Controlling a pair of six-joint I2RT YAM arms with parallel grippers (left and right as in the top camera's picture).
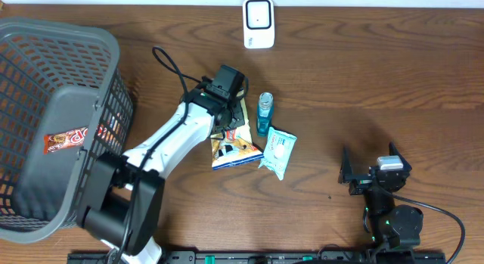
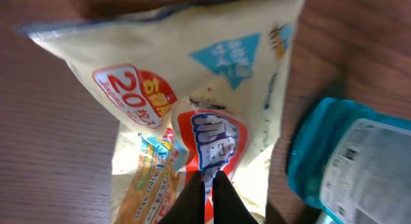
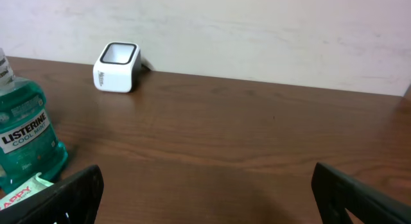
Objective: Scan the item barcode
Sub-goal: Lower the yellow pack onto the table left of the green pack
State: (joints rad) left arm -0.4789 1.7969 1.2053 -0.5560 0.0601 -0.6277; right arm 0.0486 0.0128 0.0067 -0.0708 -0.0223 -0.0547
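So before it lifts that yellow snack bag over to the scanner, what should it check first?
1. Left gripper shut on the snack bag: ok.
2. Barcode on the bag found: cannot tell, none visible.
3. Bare table between bag and scanner: ok.
4. Mouthwash bottle clear of the bag: not ok, it sits close beside it.
5. Right gripper open and away from the bag: ok.

Even soft light, faint shadows, snack bag (image 2: 192,115) close-up blurred
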